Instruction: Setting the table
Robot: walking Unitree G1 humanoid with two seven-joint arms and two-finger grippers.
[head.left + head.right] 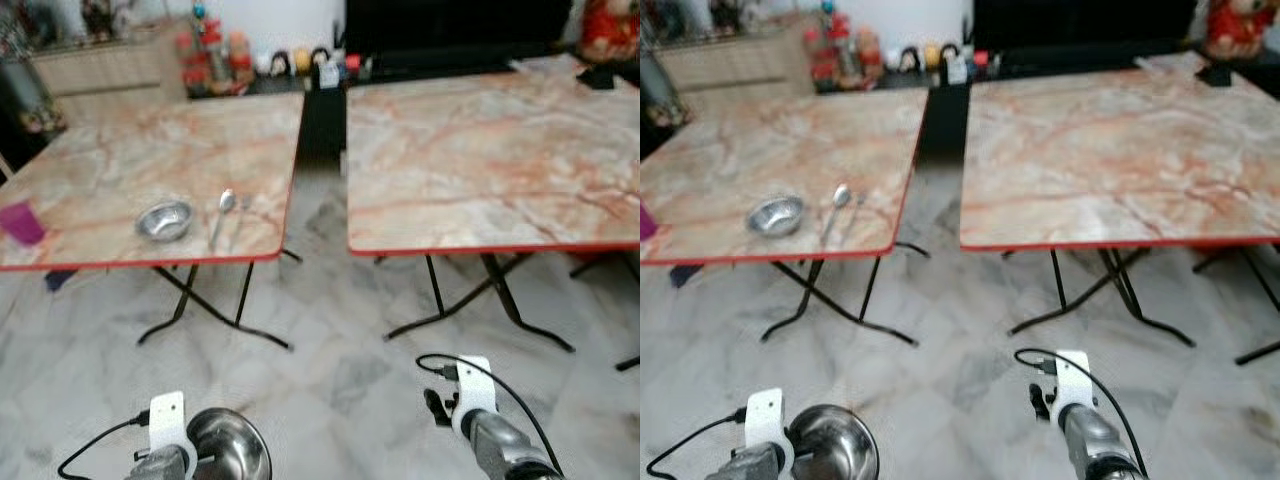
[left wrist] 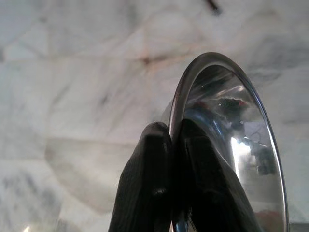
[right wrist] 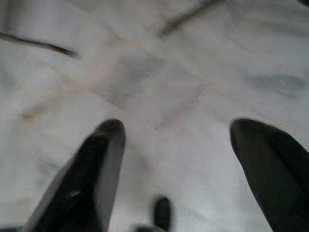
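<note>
My left gripper (image 2: pixel 175 137) is shut on the rim of a steel bowl (image 1: pixel 232 444), carried well above the floor at the bottom left. My right gripper (image 3: pixel 176 140) hangs open over the marble floor, with nothing between its fingers. Ahead on the left folding table (image 1: pixel 120 150) sit a second steel bowl (image 1: pixel 164 220), a spoon (image 1: pixel 222 214) just right of it, and a purple cup (image 1: pixel 21 222) at the table's left edge. The right table (image 1: pixel 480 150) stands bare beside it.
A narrow gap separates the two marble-topped tables, whose black crossed legs (image 1: pixel 215 310) spread over the floor. Bottles and figurines (image 1: pixel 215 55) line a dark sideboard behind. A dark object (image 1: pixel 598 76) lies at the right table's far corner.
</note>
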